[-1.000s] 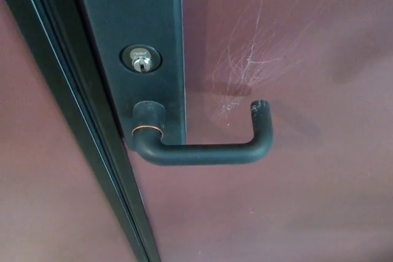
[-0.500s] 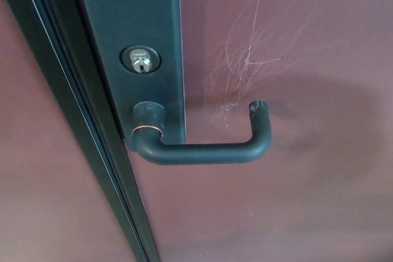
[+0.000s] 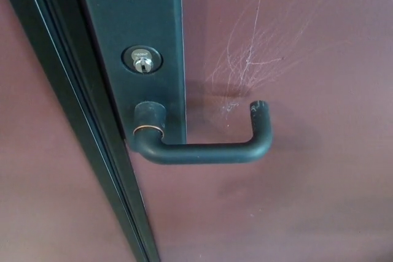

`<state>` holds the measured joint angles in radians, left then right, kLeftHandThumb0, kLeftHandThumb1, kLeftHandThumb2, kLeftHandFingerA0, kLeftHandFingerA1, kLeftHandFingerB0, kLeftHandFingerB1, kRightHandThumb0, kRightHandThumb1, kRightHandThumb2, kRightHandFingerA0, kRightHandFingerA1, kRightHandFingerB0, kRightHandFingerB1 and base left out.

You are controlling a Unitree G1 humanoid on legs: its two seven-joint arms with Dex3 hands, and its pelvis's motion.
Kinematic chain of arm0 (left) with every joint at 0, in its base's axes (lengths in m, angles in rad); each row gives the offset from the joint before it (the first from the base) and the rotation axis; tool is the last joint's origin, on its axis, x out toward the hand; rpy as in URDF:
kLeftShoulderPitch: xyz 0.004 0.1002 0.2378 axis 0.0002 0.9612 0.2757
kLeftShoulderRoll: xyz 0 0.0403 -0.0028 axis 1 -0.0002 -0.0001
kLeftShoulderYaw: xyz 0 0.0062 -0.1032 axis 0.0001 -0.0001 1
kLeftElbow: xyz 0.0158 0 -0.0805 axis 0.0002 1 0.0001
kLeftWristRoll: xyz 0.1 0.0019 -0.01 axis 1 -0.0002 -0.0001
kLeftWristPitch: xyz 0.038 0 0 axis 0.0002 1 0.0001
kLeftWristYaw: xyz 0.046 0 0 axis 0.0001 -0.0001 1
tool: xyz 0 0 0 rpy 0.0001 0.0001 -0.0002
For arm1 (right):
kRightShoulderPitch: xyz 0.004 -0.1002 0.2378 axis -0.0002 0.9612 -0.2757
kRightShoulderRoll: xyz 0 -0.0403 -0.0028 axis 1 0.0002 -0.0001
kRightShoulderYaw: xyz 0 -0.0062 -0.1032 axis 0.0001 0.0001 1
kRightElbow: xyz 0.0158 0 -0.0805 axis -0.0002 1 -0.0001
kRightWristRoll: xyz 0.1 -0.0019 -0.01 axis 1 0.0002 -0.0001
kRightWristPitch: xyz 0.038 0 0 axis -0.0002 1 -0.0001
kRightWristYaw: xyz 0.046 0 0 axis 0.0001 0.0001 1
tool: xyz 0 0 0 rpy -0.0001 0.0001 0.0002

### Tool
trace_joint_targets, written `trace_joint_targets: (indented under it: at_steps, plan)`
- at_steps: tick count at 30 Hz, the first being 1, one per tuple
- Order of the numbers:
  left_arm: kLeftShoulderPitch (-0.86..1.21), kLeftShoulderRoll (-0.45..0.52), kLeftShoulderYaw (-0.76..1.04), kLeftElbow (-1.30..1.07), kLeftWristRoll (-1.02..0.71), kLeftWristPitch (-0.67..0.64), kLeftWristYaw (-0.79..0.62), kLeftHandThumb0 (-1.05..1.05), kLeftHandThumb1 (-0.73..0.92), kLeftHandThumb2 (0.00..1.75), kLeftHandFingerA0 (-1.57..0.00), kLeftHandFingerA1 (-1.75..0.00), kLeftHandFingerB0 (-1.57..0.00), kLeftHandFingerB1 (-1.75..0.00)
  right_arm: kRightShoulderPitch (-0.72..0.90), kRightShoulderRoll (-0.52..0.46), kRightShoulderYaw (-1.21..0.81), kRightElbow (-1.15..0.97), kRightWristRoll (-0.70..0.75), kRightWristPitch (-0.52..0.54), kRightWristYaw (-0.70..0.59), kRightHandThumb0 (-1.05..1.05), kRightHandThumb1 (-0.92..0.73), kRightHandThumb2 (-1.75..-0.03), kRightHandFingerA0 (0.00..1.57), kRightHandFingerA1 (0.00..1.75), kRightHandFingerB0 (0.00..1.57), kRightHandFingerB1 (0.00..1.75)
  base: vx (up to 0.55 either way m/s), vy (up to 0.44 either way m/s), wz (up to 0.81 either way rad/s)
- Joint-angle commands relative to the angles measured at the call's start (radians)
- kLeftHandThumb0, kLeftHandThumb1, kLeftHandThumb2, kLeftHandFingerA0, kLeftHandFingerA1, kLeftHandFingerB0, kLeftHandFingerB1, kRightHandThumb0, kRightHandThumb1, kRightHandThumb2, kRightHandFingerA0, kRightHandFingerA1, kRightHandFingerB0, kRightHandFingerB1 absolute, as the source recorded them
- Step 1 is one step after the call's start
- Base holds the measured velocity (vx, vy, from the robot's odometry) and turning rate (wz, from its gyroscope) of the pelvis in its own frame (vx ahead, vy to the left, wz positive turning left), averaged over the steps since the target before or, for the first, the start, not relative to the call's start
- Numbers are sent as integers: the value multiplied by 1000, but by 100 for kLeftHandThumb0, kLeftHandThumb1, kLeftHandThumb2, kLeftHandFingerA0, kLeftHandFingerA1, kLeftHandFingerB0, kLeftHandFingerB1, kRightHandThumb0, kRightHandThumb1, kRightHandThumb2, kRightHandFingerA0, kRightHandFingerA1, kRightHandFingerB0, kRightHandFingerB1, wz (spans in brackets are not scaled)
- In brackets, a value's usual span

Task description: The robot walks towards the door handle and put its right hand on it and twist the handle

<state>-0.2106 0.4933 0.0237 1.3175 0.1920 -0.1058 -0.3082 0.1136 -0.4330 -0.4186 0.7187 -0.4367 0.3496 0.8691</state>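
One dark lever door handle point(image 3: 202, 145) fills the middle of the frame, and we see it from above at close range. Its round base sits at centre left, just above a thin copper-coloured ring point(image 3: 148, 129) where it meets the bar. From there the bar runs level toward the right, then bends upward into a short end that stops right of centre. The handle looks matte black, with small pale chips at its tip.

Above the base, in the upper left of the frame, we see a silver keyhole cylinder point(image 3: 142, 61) set in a round recess. Both the lock and the handle base are mounted on a dark green metal strip point(image 3: 132, 10) that runs from the top edge downward. To its left, a dark frame edge point(image 3: 80, 121) slants from the upper left corner to the bottom of the picture.

The door panel point(image 3: 295, 200) behind the handle is a dull reddish brown and takes up the whole right side. Fine white scratches point(image 3: 249, 59) fan across it in the upper right, just above the handle's upturned end.

Neither of our hands appears anywhere in the picture, so we cannot tell whether their fingers are spread or closed. Nothing is touching the handle.
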Motion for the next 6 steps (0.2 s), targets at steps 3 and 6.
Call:
trace_joint_targets:
  at_steps: [3, 6]
  plan:
    - [9, 4, 19, 7, -26, 4, -28, -47, 37, 68, -56, -54, -38, -45, -28, 9, 227, 352, -122, -272, -562, -35, -52, -56, 56, 39, 23, 29, 0, 0, 0]
    - [8, 5, 21, 8, -27, 3, -27, -47, 37, 68, -55, -54, -39, -46, -31, 4, 238, 361, -106, -285, -566, -37, -52, -56, 50, 38, 22, 29, 0, 0, 0]
